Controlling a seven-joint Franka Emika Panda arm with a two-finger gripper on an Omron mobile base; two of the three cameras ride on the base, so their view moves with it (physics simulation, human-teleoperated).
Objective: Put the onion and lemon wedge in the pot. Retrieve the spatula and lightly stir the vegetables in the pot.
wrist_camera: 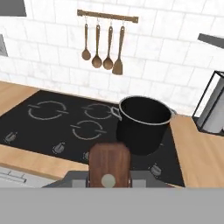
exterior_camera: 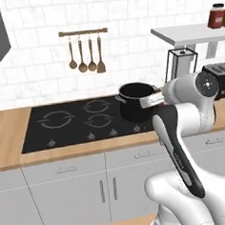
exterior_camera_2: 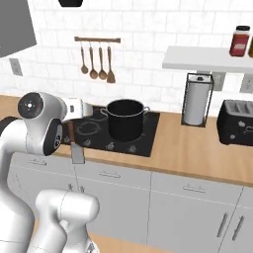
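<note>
In the left base view, the black pot (exterior_camera: 135, 100) is seen on the right side of the dark cooktop (exterior_camera: 62, 123), which is set into the wooden tabletop (exterior_camera: 11, 136). The fingers (exterior_camera: 144, 102) are held level just right of the pot, close to its rim. The wooden spatula (exterior_camera: 101, 63) is hung on the wall rail up and left of the pot, rightmost beside three round spoons (exterior_camera: 82, 65).

In the right base view, the fingers (exterior_camera_2: 89, 111) are found just left of the pot (exterior_camera_2: 126, 118). A tool (exterior_camera_2: 76, 153) with a brown handle and a flat grey blade hangs beneath them, left of and lower than the pot, in front of the cooktop's edge. A paper roll (exterior_camera_2: 196, 101) and a dark toaster (exterior_camera_2: 237, 123) stand on the tabletop right of the pot.

In the hand view, the brown handle of the tool (wrist_camera: 109, 162) is seen at the bottom, just in front of the pot (wrist_camera: 142, 124). The fingers are closed on it, though their tips are hidden. The spatula (wrist_camera: 117, 65) is seen on the rail above the pot.
</note>
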